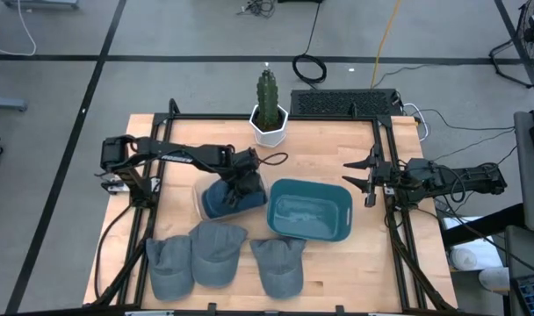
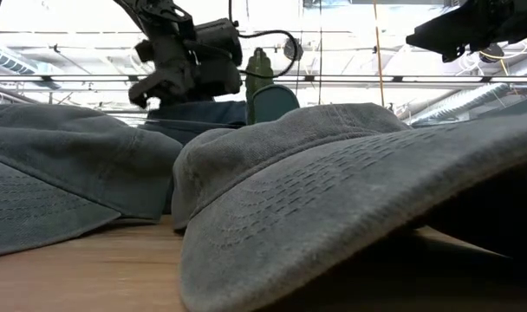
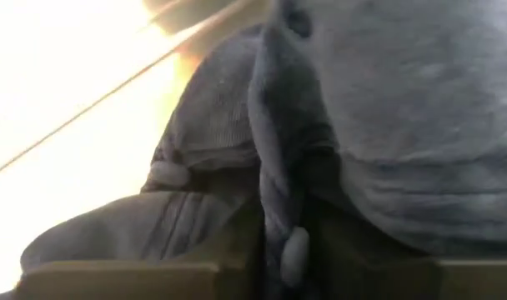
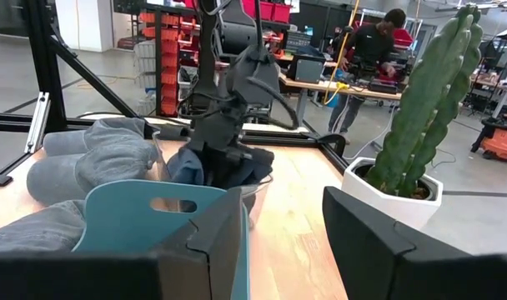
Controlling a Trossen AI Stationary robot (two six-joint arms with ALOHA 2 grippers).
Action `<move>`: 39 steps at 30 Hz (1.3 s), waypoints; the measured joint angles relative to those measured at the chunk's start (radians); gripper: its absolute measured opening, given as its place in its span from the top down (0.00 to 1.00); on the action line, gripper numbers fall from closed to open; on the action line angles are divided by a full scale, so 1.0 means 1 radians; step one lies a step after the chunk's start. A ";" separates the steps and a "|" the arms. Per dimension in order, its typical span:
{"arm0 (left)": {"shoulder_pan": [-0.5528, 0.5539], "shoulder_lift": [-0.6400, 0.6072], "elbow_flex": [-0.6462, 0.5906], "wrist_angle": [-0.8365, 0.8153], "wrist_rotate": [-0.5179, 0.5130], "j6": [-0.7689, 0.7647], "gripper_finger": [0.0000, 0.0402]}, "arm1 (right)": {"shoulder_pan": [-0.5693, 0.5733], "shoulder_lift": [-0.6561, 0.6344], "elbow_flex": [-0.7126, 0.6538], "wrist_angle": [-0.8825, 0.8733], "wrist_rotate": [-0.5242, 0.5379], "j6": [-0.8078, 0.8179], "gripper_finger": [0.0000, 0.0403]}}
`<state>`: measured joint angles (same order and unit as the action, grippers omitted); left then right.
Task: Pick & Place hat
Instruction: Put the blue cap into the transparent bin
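Robotics workshop: red parts bins (image 4: 158, 33), workbench (image 4: 337, 86), person (image 4: 372, 50).

No legible txt, labels or nos. in any view.

looks past two dark fingers (image 4: 366, 242) set apart, over a teal bin (image 4: 158, 218) on the wooden surface (image 4: 291, 225). beyond the bin, shows the left hand (image 4: 228, 154) down on a dark blue hat (image 4: 187, 167), grey hats (image 4: 91, 162) beside it. has a cactus (image 4: 424, 96) in a white pot (image 4: 391, 196) close by, and a person (image 4: 370, 62) at a bench far behind.
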<state>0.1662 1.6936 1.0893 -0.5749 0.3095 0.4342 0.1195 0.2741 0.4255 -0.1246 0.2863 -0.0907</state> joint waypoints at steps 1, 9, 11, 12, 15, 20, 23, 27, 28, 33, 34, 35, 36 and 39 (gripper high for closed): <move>-0.002 -0.009 0.001 0.001 -0.015 -0.027 0.74 | 0.000 0.000 0.000 0.000 0.000 0.000 0.61; -0.005 -0.087 0.002 0.021 -0.103 -0.070 0.50 | 0.000 0.000 0.000 0.000 0.000 0.000 0.61; -0.006 -0.111 0.003 0.026 -0.103 -0.071 0.47 | 0.000 0.000 0.000 0.000 0.000 0.000 0.61; -0.007 -0.123 0.003 0.025 -0.104 -0.078 0.45 | 0.000 0.000 0.000 0.000 0.000 0.000 0.61; -0.012 -0.165 0.003 0.031 -0.104 -0.080 0.42 | 0.000 0.000 0.000 0.000 0.000 0.000 0.61; -0.032 -0.248 0.005 0.050 -0.104 -0.076 0.39 | 0.000 0.000 0.000 0.000 0.000 0.000 0.61; -0.047 -0.308 0.006 0.052 -0.130 -0.078 0.39 | 0.000 0.000 0.000 0.000 0.000 0.000 0.61; -0.077 -0.384 0.007 -0.007 -0.194 -0.150 0.38 | 0.000 0.000 0.000 0.000 0.000 0.000 0.61; -0.087 -0.400 0.007 -0.040 -0.215 -0.172 0.38 | 0.000 0.000 0.000 0.000 0.000 0.000 0.61; -0.168 -0.418 0.007 -0.262 -0.409 -0.287 0.46 | 0.000 0.000 0.000 0.000 0.000 0.000 0.61; -0.188 -0.416 0.006 -0.310 -0.436 -0.312 0.50 | 0.000 0.000 0.000 0.000 0.000 0.000 0.61; -0.207 -0.409 0.005 -0.336 -0.456 -0.338 0.55 | 0.000 0.000 0.000 0.000 0.000 0.000 0.61; -0.225 -0.398 0.006 -0.338 -0.466 -0.359 0.61 | 0.000 0.000 0.000 0.000 0.000 0.000 0.61; -0.275 -0.379 0.005 -0.349 -0.468 -0.369 0.84 | 0.000 0.000 0.000 0.000 0.000 0.000 0.61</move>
<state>-0.1092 1.3146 1.0946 -0.9241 -0.1581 0.0650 0.1196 0.2741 0.4255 -0.1246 0.2863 -0.0909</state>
